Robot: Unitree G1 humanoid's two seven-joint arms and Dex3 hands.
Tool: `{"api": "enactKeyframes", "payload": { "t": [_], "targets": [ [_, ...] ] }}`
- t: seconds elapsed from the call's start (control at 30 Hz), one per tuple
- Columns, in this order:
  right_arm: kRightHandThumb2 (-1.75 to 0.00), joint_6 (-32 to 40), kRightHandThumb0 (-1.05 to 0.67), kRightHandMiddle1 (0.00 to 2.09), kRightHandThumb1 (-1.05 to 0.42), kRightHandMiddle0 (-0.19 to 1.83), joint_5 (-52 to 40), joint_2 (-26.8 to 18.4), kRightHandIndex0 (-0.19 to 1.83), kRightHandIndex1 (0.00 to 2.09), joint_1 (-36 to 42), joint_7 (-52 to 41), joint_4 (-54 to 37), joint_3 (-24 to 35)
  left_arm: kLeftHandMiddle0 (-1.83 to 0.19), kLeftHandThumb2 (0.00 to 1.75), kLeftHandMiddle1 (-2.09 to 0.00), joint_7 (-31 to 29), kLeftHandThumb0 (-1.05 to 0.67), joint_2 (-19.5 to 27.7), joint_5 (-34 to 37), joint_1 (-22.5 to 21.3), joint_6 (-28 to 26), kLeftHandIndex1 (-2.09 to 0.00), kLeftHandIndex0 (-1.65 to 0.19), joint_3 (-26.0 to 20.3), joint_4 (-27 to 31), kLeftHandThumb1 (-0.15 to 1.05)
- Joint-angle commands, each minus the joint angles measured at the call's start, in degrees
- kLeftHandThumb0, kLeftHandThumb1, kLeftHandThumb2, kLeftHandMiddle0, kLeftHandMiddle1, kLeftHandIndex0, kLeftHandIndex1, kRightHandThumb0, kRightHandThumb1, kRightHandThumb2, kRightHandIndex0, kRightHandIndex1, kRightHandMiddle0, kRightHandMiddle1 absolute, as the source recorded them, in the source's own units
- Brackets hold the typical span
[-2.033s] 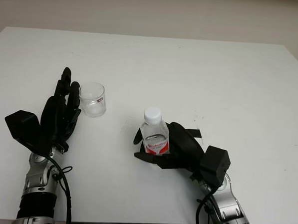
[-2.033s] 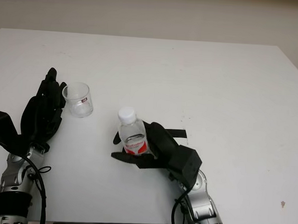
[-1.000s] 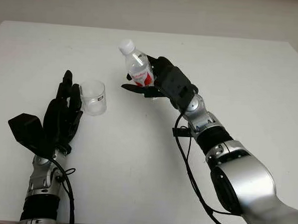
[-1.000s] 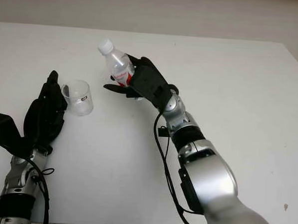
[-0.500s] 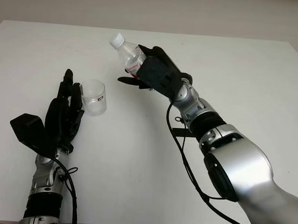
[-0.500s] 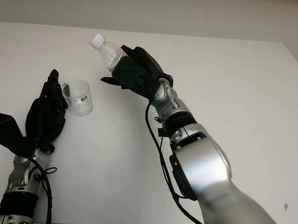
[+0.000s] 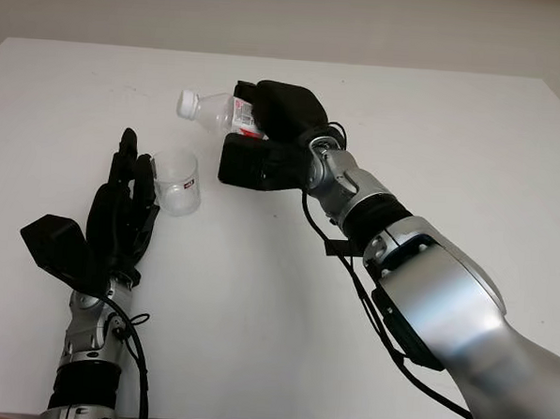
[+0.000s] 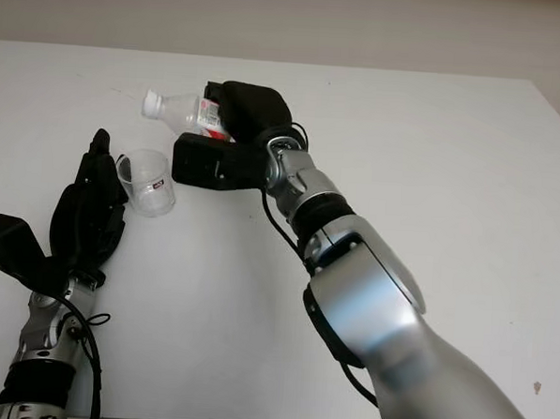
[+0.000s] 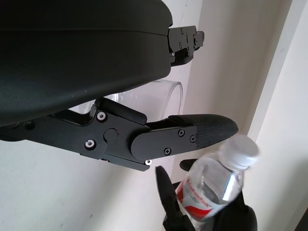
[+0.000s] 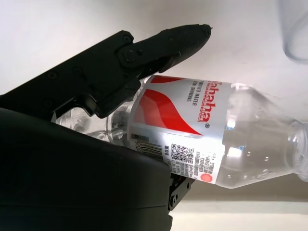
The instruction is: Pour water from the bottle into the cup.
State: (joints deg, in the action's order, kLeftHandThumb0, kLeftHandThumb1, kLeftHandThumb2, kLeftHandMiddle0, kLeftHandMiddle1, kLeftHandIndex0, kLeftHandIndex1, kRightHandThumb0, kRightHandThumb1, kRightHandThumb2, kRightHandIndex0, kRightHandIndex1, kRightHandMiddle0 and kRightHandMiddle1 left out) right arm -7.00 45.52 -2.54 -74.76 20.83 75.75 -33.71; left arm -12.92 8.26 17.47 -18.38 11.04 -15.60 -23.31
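My right hand is shut on a clear plastic bottle with a red and white label and a white cap. The bottle is held in the air, tipped almost level, its capped neck pointing left and above the clear cup. That cup stands upright on the white table, below and slightly left of the cap. My left hand is open just left of the cup, close beside its wall. In the left wrist view the cup's rim sits behind my fingers, with the bottle beyond.
The white table's far edge meets a pale wall. My right arm stretches across the table's middle from the bottom right.
My right hand has rolled the bottle further over, from a steep tilt to nearly level, and its cap has dropped lower and leftward toward the cup. The left hand and cup have stayed put.
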Motion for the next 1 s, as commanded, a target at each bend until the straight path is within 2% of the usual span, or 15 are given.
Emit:
{"api": "enactKeyframes", "payload": {
  "t": [0.0,0.13,0.23,0.43,0.5,0.63,0.77,0.83,0.9,0.97],
  "targets": [
    [-0.28,0.4,-0.4,2.09,-1.05,0.54,1.7,-0.7,1.08,2.09,-1.9,1.7,0.0,-1.6,0.14,0.52,-0.05,0.2,-0.75,-0.2,0.1,1.3,0.3,-0.05,0.12,-0.4,-0.1,1.05],
    [-0.22,-0.2,-0.4,2.09,-1.05,0.45,3.6,-1.2,1.07,2.09,-1.7,4.3,0.0,-3.6,0.14,0.52,-0.06,0.1,-0.75,-0.4,0.4,1.2,0.2,-0.06,0.11,-0.6,-0.2,1.05],
    [-0.2,-0.4,-0.41,2.09,-1.05,0.36,5.2,-1.4,0.96,2.09,-1.6,6.5,0.1,-5.3,0.15,0.52,-0.05,-0.5,-0.74,-0.4,0.7,1.2,0.3,-0.05,0.12,-0.6,-0.3,1.05],
    [-0.21,0.8,-0.41,2.09,-1.05,0.21,8.5,-0.9,0.95,2.09,-2.2,8.5,0.2,-8.7,0.15,0.53,-0.05,-0.2,-0.74,-0.5,0.4,1.2,0.4,-0.05,0.13,-0.6,-0.4,1.05],
    [-0.15,1.6,-0.44,2.04,-1.05,0.21,10.7,-0.9,0.99,2.09,-2.4,10.9,0.3,-10.6,0.15,0.53,-0.05,0.0,-0.75,-0.5,0.3,1.2,0.5,-0.05,0.13,-0.6,-0.4,1.05],
    [-0.2,2.9,-0.42,1.78,-1.05,0.18,13.2,-0.5,1.01,2.09,-3.0,12.6,0.4,-13.1,0.15,0.53,-0.05,0.0,-0.75,-0.4,0.1,0.9,1.1,-0.05,0.13,-0.5,-0.7,1.05],
    [-0.22,4.5,-0.4,1.64,-1.05,0.2,15.1,0.1,1.0,2.09,-3.6,14.5,0.6,-15.1,0.13,0.53,-0.06,0.8,-0.75,-0.4,-0.4,0.7,0.5,-0.06,0.11,-0.5,-0.5,1.05],
    [-0.2,5.6,-0.41,1.61,-1.05,0.2,15.9,0.5,1.0,2.09,-3.9,14.5,0.7,-16.0,0.14,0.53,-0.06,0.6,-0.76,-0.5,-0.1,0.7,0.5,-0.06,0.12,-0.5,-0.5,1.05],
    [-0.16,6.9,-0.42,1.72,-1.05,0.21,16.6,0.9,0.98,2.09,-4.1,13.8,0.9,-16.8,0.14,0.52,-0.05,0.5,-0.75,-0.6,0.1,0.6,0.5,-0.05,0.12,-0.5,-0.6,1.05],
    [-0.12,7.4,-0.42,1.7,-1.05,0.18,16.8,1.1,0.96,2.09,-4.2,13.6,0.8,-17.1,0.14,0.52,-0.05,0.5,-0.76,-0.7,0.1,0.5,0.6,-0.06,0.12,-0.5,-0.8,1.05]
  ]
}}
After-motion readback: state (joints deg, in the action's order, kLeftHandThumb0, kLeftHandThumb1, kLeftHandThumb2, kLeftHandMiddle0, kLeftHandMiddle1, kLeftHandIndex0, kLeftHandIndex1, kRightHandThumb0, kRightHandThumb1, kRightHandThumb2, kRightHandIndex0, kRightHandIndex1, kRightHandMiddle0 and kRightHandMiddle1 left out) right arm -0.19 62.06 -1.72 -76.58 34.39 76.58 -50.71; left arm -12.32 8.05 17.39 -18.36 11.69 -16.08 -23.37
